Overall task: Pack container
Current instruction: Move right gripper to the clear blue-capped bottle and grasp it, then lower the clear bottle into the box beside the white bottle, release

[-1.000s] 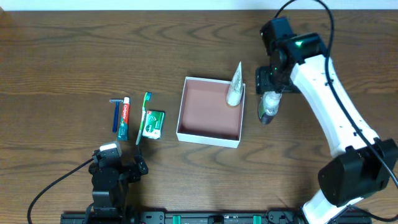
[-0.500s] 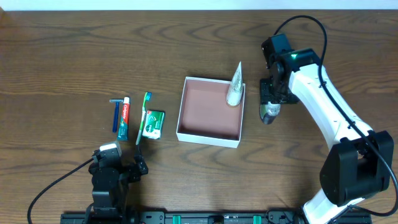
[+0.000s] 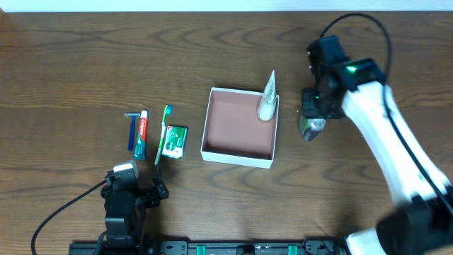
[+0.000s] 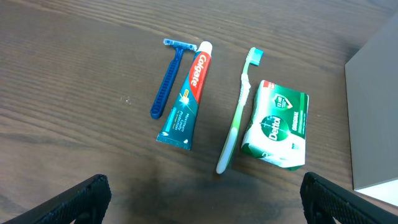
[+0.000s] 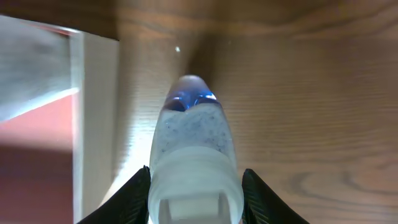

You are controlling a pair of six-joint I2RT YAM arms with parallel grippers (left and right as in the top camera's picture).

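Pack-container scene, overhead & wrist views. The right gripper [image 5: 196, 183] pinches a small clear bottle [image 5: 191, 134] w/ a bluish tip, one finger pressed to each side of it. Bottle sits just right of the container [image 3: 237, 157], apart from its white wall; can't tell if it touches the wood table [image 3: 71, 64]. The container, pinkish-brown inside, lies mid-table. A white tube [image 3: 267, 95] leans in its far right corner, tip above the rim.

The left gripper [image 4: 204, 190] is at the near edge, fingers spread wide, nothing between them. Ahead of it, in a row left of the container: blue razor [image 4: 168, 78], Colgate toothpaste [image 4: 186, 99], green toothbrush [image 4: 239, 118], Dettol soap [image 4: 277, 124]. The soap is nearest the container, near but not touching.
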